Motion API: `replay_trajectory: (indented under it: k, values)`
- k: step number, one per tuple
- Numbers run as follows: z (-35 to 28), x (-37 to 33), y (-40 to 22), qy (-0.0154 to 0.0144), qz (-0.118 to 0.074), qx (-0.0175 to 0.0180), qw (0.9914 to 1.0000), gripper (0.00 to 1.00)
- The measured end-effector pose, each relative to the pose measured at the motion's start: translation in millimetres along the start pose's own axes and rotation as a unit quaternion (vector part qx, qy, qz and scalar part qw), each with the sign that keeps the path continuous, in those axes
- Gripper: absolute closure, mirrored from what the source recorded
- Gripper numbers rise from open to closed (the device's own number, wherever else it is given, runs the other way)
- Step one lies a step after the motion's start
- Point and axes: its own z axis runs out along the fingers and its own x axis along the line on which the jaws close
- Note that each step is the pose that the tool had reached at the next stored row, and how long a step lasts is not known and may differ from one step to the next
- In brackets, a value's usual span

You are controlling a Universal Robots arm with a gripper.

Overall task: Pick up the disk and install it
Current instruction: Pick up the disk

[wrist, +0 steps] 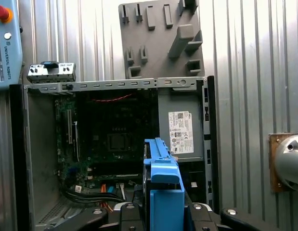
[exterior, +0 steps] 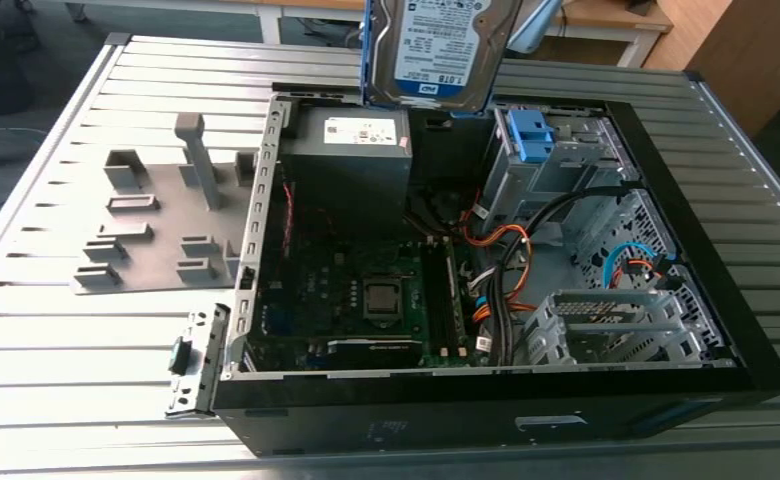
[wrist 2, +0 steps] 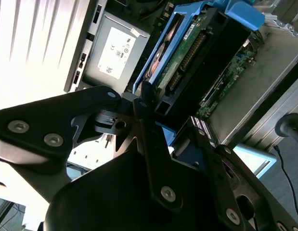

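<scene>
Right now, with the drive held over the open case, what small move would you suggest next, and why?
Probably a short descent toward the grey metal drive cage beside the grey power supply: the tool grips the blue-framed silver-grey metal disk, hanging above the open black computer case.

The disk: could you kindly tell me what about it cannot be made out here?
- Disk top: cut off by the exterior view's upper edge.
- Label: faces away in the second wrist view.
- Flat sides: edge-on in the first wrist view, behind the blue frame.
</scene>
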Motion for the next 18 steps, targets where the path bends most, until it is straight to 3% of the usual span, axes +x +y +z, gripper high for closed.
replay_trajectory:
  k: [18]
  values:
    - [0.2,16.9,-1.5,0.0000,0.000,0.0000,1.00000,0.64]
